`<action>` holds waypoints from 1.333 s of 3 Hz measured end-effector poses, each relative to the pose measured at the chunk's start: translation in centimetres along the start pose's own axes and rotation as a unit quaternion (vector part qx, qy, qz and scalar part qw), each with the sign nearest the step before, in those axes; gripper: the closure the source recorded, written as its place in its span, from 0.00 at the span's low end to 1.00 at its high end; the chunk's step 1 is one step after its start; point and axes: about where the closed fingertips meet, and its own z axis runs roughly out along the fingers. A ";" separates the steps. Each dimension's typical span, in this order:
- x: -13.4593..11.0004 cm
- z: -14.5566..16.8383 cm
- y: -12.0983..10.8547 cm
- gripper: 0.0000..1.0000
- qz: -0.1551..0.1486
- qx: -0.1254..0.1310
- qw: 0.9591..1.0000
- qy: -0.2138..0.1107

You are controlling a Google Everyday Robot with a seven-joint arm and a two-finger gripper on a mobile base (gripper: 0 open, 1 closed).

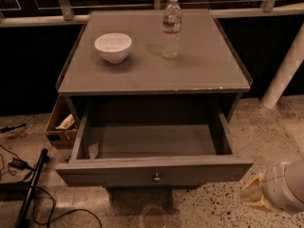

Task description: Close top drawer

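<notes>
The top drawer (152, 170) is grey wood and stands pulled far out of the cabinet, its inside almost bare but for a small scrap at the left. Its round metal knob (156, 177) sits at the middle of the front panel. My gripper (254, 194) is at the lower right of the camera view, just right of and below the drawer front's right end, apart from it. Only its pale end and the white wrist (287, 189) show.
On the cabinet top (199, 75) stand a white bowl (113, 46) and a water bottle (172, 27). A brown cardboard box (61, 122) sits left of the cabinet. Black cables and a pole (28, 194) lie on the speckled floor at left. A white post (285, 70) rises at right.
</notes>
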 end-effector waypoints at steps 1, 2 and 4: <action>1.2 4.4 -0.5 1.00 -0.020 -0.011 0.998 -0.050; 1.8 6.5 0.1 1.00 -0.033 -0.032 0.997 -0.061; 0.2 7.3 -0.3 1.00 -0.070 -0.006 0.993 -0.098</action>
